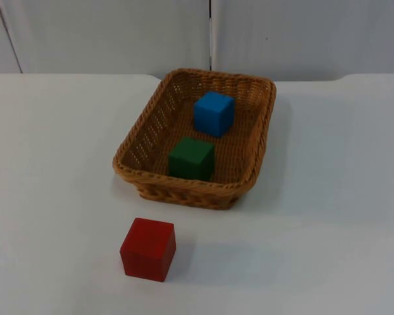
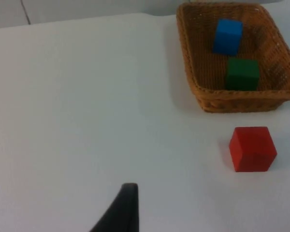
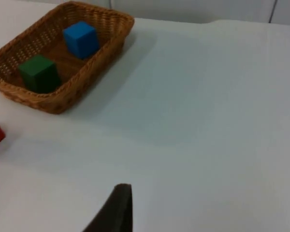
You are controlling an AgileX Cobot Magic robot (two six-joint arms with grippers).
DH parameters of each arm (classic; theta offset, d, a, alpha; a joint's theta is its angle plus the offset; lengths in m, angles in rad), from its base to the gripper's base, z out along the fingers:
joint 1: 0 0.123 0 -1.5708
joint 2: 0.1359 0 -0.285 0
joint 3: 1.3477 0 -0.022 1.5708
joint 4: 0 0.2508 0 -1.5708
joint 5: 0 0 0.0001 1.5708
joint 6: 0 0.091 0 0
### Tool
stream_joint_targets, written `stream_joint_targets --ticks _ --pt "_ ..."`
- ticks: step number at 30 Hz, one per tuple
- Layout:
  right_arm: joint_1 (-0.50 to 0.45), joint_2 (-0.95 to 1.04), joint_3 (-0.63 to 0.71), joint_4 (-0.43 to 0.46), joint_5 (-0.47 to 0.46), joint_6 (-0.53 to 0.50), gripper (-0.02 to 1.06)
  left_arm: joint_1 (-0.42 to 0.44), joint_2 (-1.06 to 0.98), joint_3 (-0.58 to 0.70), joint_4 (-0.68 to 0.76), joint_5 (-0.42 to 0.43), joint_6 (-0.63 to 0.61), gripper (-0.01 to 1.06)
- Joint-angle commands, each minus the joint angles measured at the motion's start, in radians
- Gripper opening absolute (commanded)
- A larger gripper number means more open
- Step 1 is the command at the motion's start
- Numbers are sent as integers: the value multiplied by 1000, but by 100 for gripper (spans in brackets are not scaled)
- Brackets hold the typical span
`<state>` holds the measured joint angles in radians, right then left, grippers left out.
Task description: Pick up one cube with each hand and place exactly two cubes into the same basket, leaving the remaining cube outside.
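Note:
A woven brown basket (image 1: pixel 253 180) stands mid-table, towards the back. Inside it, a blue cube (image 1: pixel 214 113) sits at the far end and a green cube (image 1: pixel 192 158) at the near end, apart from each other. A red cube (image 1: pixel 148 249) rests on the table just in front of the basket, outside it. My left gripper (image 2: pixel 128 203) hangs over bare table well to the left of the red cube (image 2: pixel 252 148) and the basket (image 2: pixel 203 92). My right gripper (image 3: pixel 118 205) hangs over bare table to the right of the basket (image 3: pixel 94 72). Both arms are moving slowly, holding nothing that I can see.
The white table (image 1: pixel 328 216) stretches wide on both sides of the basket. A grey partition wall (image 1: pixel 118 33) closes off the back edge.

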<state>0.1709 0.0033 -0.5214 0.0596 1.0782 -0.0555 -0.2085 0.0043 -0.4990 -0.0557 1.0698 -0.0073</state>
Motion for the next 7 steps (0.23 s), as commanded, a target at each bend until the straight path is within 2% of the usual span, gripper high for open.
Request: stream_joint_targets --ticks 1,7 --pt "-22 -3 6 3 -1 -5 105 37 -4 4 -7 2 -6 105" --pt "-50 -3 6 3 -1 -5 105 119 -4 4 -7 2 -6 105"
